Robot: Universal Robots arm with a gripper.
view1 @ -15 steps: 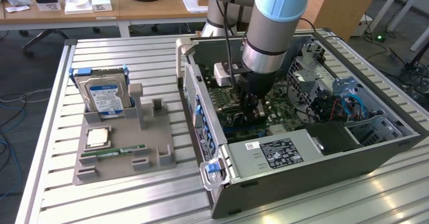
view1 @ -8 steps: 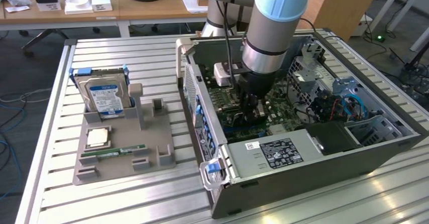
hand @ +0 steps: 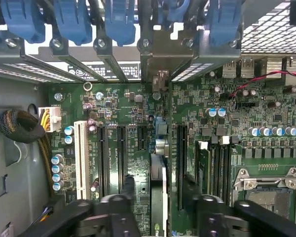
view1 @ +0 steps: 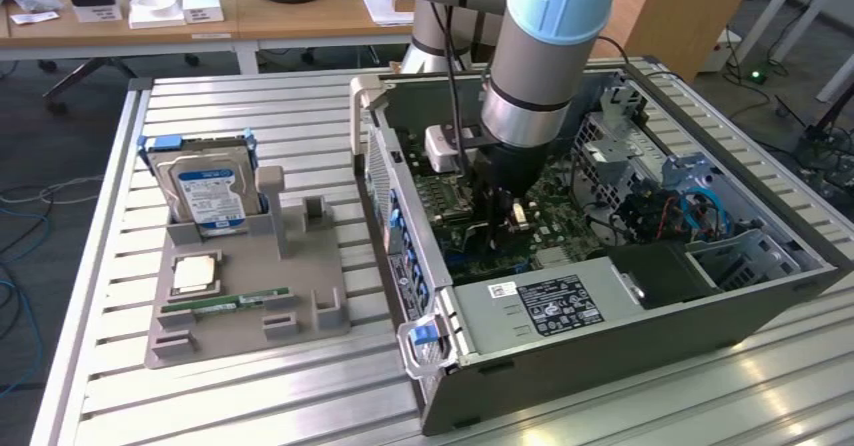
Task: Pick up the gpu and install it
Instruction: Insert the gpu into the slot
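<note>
The gpu (hand: 158,197) stands on edge in a motherboard slot, seen from above as a thin dark card. Its silver bracket (hand: 160,59) sits against the case's rear slot openings. My gripper (hand: 160,186) straddles the card and is open: a black finger (hand: 129,190) stands on each side with a narrow gap between finger and card. In the exterior view my gripper (view1: 505,228) reaches down into the open computer case (view1: 601,356), low over the green motherboard (view1: 467,236).
A grey holder (view1: 247,316) at the exterior view's left carries a hard drive (view1: 211,191), a RAM stick (view1: 227,302) and a CPU chip (view1: 195,274). Inside the case are blue slot latches (hand: 118,19), a white slot (hand: 80,158), the CPU socket (hand: 266,197) and a cable bundle (hand: 19,126).
</note>
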